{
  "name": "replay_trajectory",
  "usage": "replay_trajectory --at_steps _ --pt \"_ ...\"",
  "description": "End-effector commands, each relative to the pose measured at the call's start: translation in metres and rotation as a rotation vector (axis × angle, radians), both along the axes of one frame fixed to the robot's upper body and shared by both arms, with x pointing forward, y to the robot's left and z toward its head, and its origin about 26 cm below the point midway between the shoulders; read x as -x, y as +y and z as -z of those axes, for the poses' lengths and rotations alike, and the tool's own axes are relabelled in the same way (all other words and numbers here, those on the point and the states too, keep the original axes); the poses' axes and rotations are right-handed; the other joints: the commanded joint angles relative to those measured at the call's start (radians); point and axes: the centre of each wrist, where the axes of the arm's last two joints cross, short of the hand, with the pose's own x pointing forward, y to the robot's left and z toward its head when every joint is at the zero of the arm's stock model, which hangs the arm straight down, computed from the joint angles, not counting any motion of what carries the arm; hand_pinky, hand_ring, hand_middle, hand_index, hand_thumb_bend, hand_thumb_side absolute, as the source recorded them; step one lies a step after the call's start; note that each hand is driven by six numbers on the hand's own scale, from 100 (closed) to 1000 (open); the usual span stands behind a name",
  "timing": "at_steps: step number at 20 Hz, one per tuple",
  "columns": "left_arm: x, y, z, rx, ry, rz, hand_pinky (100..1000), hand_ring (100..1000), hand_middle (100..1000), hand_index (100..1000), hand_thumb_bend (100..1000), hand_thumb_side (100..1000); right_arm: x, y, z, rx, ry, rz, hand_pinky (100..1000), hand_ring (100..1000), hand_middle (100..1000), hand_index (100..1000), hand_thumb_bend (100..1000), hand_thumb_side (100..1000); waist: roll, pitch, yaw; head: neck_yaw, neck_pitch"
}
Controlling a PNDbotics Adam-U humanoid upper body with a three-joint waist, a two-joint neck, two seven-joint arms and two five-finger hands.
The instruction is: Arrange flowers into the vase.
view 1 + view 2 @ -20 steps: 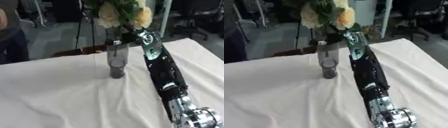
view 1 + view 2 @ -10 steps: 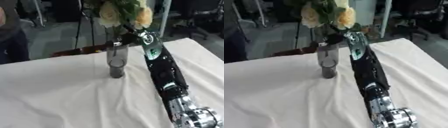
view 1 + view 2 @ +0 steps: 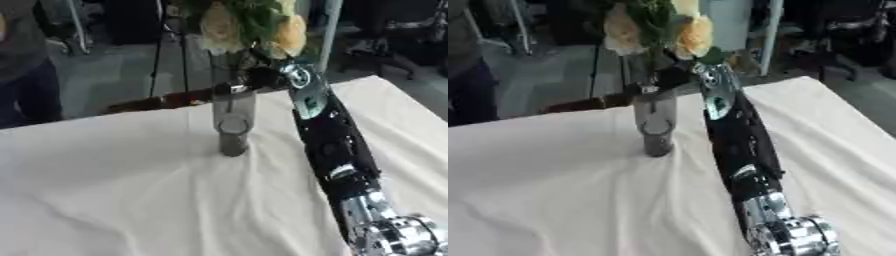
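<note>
One vase [image 3: 233,122], clear glass on a dark base, upper centre of frame, standing on the white-clothed worktop [image 3: 114,185]. One bunch of flowers [image 3: 252,26], cream and yellow blooms with green leaves, at top centre, stems reaching down into the vase mouth. Right hand [image 3: 262,77], dark, beside the stems just above the rim; whether it grips them I cannot tell. Left hand not seen. Progress: flowers appear mostly seated; letting go and withdrawing remain. Against the earlier frame: hand and bunch sit at nearly the same height, the hand slightly further right.
</note>
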Motion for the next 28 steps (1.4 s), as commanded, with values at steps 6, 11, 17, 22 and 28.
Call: replay_trajectory --at_steps 6,11,17,22,28 --pt "-0.001 0.004 -0.006 -0.016 -0.022 -0.014 505 691 617 716 298 813 0.007 -0.023 -0.020 0.005 -0.068 0.085 1000 1000 868 1000 1000 710 -0.008 -0.031 -0.009 0.003 -0.004" --pt "0.000 0.006 -0.006 -0.016 -0.023 -0.020 505 691 617 716 299 813 0.009 -0.036 -0.017 -0.001 -0.070 0.128 1000 1000 865 1000 1000 705 -0.010 -0.032 -0.014 0.006 -0.004" --pt "0.000 0.006 -0.006 -0.016 -0.024 -0.022 505 691 617 716 299 813 0.012 -0.048 -0.018 -0.025 -0.075 0.161 1000 1000 858 1000 1000 713 -0.011 -0.033 -0.023 0.008 -0.003" --pt "0.000 0.007 -0.006 -0.016 -0.023 -0.026 505 691 617 715 300 812 0.015 -0.061 -0.016 -0.039 -0.069 0.188 1000 1000 854 1000 1000 711 -0.011 -0.034 -0.029 0.010 -0.003" --pt "0.000 0.008 -0.007 -0.016 -0.028 -0.034 504 691 617 715 301 811 0.022 -0.081 -0.013 -0.059 -0.086 0.207 1000 1000 846 999 1000 730 -0.012 -0.034 -0.041 0.017 -0.001"
